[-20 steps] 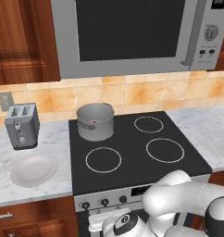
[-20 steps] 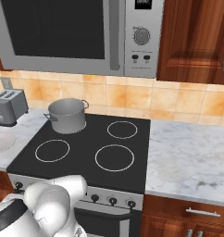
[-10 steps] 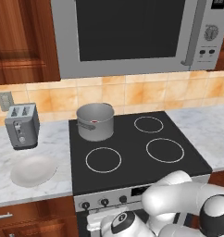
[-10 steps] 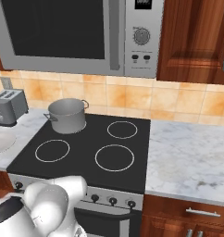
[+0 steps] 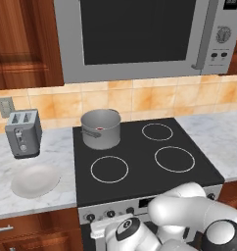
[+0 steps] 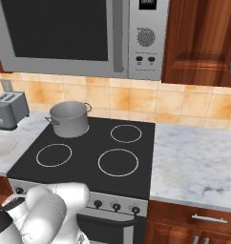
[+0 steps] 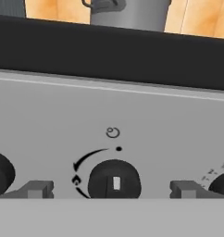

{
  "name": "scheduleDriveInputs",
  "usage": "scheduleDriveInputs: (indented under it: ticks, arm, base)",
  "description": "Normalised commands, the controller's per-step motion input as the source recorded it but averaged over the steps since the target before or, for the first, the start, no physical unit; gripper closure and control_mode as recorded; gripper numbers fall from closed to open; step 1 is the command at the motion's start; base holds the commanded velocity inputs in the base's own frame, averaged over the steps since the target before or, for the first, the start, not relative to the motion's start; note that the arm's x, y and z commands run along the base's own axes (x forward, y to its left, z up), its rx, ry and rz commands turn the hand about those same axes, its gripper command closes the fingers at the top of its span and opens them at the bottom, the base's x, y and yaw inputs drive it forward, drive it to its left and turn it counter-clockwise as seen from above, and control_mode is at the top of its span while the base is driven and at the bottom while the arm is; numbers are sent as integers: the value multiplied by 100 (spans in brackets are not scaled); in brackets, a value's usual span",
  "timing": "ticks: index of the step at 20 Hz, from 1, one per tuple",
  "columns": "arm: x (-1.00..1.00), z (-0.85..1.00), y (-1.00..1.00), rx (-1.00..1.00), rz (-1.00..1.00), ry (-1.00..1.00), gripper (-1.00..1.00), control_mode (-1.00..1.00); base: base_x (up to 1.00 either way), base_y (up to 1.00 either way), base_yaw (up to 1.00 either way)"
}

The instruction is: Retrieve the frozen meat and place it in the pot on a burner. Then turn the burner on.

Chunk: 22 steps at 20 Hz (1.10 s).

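Note:
The grey pot point(image 5: 101, 128) stands on the back left burner of the black cooktop point(image 5: 140, 162); it also appears in the right base view point(image 6: 68, 119). A sliver of the red frozen meat point(image 5: 93, 132) shows inside it. In the hand view my gripper point(image 7: 113, 190) is open in front of the stove's control panel. Its fingertips point(image 7: 37, 189) stand either side of a black knob point(image 7: 115, 179) and clear of it. That knob's white mark points straight up. The pot's base point(image 7: 127, 11) is at the top of that view.
A grey toaster point(image 5: 23, 132) and a white plate point(image 5: 35, 180) sit on the marble counter left of the stove. More knobs point(image 7: 0, 173) flank the centred one. A microwave point(image 5: 140, 34) hangs above the cooktop. Wooden cabinets and drawers surround the stove.
The arm has shifted slightly, low in front of the stove. The pot and everything on the counter stay put.

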Motion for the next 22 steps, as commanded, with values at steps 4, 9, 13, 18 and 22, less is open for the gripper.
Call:
scheduleDriveInputs:
  ticks: [4, 9, 13, 18, 22]
  arm:
    - [27, -13, 0, 9, 0, -5, -100, -100]
    - [6, -11, 0, 6, 0, -1, -100, -100]
    - [0, -3, -1, 4, 0, -1, -100, -100]
    - [0, 0, 0, 1, 0, 0, -100, -100]
    - [0, 0, 0, 0, 0, 0, 100, -100]
  base:
    - [0, 0, 0]
    - [0, 0, 0]
    - [0, 0, 0]
    - [0, 0, 0]
    - [0, 0, 0]
